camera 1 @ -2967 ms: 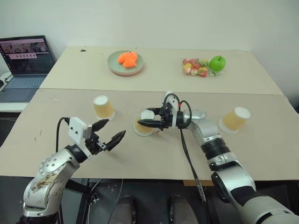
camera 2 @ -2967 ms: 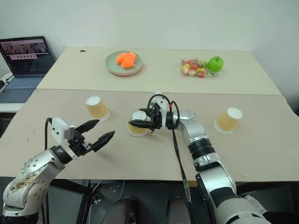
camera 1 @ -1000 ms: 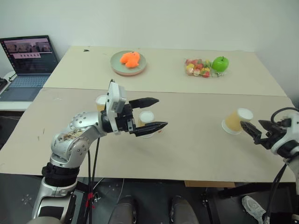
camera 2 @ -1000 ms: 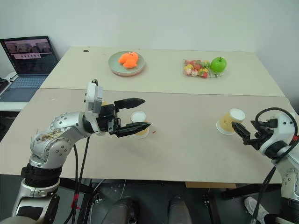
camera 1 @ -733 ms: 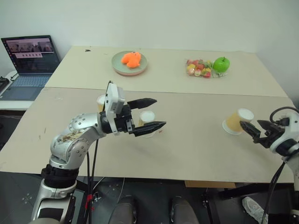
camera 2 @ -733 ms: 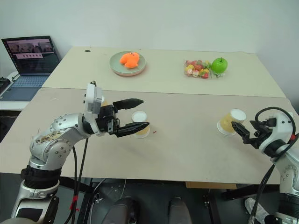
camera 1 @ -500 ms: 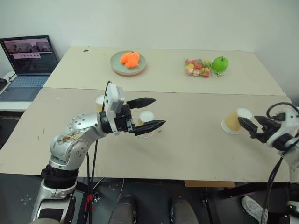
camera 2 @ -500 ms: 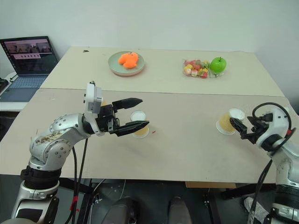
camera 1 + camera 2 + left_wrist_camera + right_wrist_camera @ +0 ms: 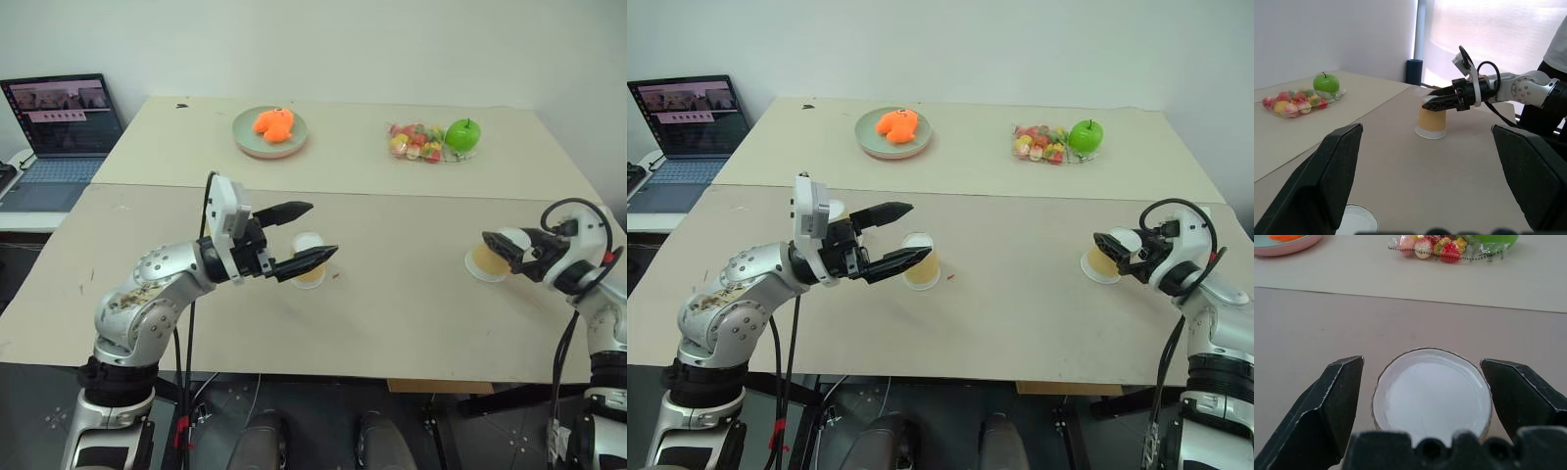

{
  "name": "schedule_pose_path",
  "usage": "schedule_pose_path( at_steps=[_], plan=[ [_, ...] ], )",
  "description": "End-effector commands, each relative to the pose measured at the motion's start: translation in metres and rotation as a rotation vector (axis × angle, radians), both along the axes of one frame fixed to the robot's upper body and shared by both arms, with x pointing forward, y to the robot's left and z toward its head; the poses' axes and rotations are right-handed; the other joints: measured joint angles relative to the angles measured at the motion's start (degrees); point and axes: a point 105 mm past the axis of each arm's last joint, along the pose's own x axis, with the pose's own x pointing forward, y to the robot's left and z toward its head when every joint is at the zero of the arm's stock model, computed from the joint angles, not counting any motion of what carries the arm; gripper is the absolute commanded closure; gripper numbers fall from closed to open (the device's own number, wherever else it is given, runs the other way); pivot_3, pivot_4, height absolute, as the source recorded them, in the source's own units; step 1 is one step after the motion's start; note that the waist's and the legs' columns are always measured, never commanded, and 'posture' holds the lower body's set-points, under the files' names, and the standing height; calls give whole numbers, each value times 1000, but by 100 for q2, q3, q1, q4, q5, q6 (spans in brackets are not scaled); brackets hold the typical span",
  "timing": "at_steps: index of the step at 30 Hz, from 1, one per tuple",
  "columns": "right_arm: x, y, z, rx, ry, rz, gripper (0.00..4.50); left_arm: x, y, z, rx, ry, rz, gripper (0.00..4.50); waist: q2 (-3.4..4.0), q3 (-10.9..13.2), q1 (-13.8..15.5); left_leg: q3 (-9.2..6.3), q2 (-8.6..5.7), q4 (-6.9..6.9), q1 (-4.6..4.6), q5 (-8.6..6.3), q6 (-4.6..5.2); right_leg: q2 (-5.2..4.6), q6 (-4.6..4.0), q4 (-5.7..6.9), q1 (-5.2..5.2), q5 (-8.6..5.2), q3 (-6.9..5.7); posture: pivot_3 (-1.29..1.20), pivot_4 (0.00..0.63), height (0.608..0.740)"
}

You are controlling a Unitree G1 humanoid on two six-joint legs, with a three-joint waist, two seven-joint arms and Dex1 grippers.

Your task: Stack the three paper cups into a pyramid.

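While both jaws gape, right gripper astride an inverted cup.

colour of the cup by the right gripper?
Tan-orange wall with a white base and rim; the cup shows best in the left wrist view.

right hand moved from centre cup out to right-side cup, fingers now straddling it

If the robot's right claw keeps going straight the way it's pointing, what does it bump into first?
Most likely the paper cup standing upside down between the open right claw's fingers. Its base already sits in the gap, so the cup would meet the palm first.
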Motion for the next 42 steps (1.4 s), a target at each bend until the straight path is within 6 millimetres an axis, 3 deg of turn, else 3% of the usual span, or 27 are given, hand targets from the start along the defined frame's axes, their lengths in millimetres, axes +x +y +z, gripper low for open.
schedule_pose_path(
  at_steps=[1,5,6,13,17,20,24,27,29,42],
  plan=[
    [4,1,20,-41,-71,25,554,-6,11,11,-20,-38,43,0,0,0,-10,0,0,0,0,0,0,0,0,0,0,0,0,0,150,676],
    [9,8,26,-34,-85,49,1753,-3,24,13,-28,-32,108,0,0,0,-25,0,1,1,0,1,-1,0,0,2,-1,0,0,0,150,676],
    [11,10,28,-28,-90,57,1877,-2,27,13,-30,-34,120,0,0,0,-28,0,1,1,0,1,-1,0,0,2,-1,0,0,0,150,676],
    [23,28,38,-28,-101,126,1877,-3,32,15,-39,-33,151,0,0,0,-30,0,0,0,-2,1,-2,0,-1,1,-2,0,-1,0,150,676],
    [27,67,55,-36,-124,296,1877,-8,36,13,-36,-15,164,0,0,0,-77,1,2,0,-4,2,-4,-1,-1,3,-8,1,1,0,150,676],
    [19,104,62,-45,-113,495,1877,-14,43,8,-20,17,171,0,1,1,-112,0,5,-4,-4,3,-5,0,-1,7,-14,1,3,0,150,676],
    [11,129,62,-59,-85,636,1877,-17,49,4,-5,34,189,0,1,1,-81,-1,9,-3,-7,3,-5,-1,-2,7,-16,0,1,0,150,676],
    [-2,170,56,-105,-34,850,1877,-16,56,5,-1,16,237,0,1,1,-61,-2,5,-1,-8,2,-3,-7,-2,5,-13,1,-2,0,150,676],
    [-4,185,51,-122,-29,915,1877,-17,57,6,-11,8,252,0,1,2,-76,-3,6,-2,-8,2,-3,-6,-2,6,-14,1,-3,0,150,676],
    [10,219,35,-103,-49,978,1877,-23,53,3,-14,4,276,0,-2,3,-79,-4,1,-2,-10,5,-9,-6,-3,8,-18,1,-6,0,150,676]
  ],
)
